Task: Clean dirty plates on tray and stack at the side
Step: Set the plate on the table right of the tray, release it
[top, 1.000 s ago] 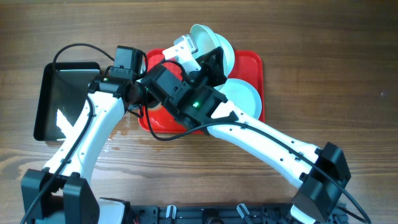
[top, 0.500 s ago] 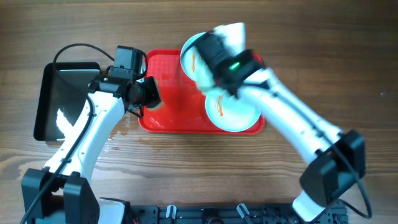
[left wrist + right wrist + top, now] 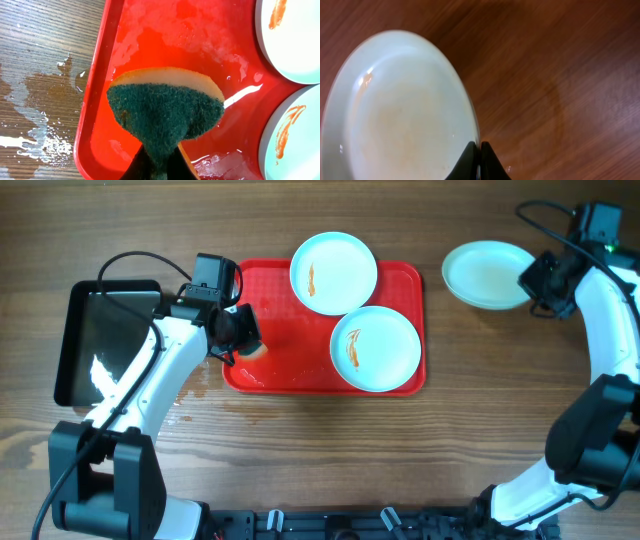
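Beside the tray, our right gripper pinches the rim of a seemingly clean plate; over the tray, our left gripper clamps a sponge.

Bare red floor lies open across the middle of the tray, between the sponge pinched by the left gripper and the upper smeared plate and lower smeared plate filling its right half; open wood separates the tray from the clean plate at upper right, whose rim the right gripper clamps; a black tray blocks the far left.
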### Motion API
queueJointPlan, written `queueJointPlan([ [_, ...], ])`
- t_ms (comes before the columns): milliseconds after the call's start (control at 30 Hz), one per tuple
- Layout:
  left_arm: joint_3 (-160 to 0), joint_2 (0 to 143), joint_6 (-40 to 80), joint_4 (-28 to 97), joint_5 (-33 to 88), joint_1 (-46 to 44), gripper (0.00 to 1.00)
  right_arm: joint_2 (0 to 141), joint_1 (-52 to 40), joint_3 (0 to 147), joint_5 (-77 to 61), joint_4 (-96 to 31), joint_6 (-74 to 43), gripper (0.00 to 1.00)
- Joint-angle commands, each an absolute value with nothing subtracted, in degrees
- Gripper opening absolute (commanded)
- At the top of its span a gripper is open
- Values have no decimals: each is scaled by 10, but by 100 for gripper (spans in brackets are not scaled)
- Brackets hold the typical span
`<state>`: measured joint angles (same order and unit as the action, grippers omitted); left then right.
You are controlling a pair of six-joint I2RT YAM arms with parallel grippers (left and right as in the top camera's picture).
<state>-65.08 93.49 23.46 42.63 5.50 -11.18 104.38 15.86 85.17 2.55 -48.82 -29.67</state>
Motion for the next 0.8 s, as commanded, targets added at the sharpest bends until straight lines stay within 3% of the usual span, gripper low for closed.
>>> queueJointPlan([
  [0, -647, 938, 242, 424, 60, -110, 4, 1041, 180, 801, 50, -454, -270, 4],
  [333, -647, 938, 243, 422, 60, -110, 4, 1043, 186, 757, 120, -462, -269, 6],
  [367, -647, 938, 242, 421, 60, -110, 4, 1043, 186, 757, 120, -467, -270, 14],
  [433, -647, 938, 242, 421, 60, -110, 4, 1043, 186, 757, 120, -476, -269, 55],
  [467, -647, 939, 242, 421, 60, -110, 4, 1042, 186, 757, 102, -477, -251, 57],
  [600, -647, 939, 243, 418, 60, -110, 4, 1042, 186, 757, -90, -460, -147, 57],
  [767, -647, 939, 242, 414, 60, -110, 4, 1043, 146, 757, -343, -380, -129, 55],
])
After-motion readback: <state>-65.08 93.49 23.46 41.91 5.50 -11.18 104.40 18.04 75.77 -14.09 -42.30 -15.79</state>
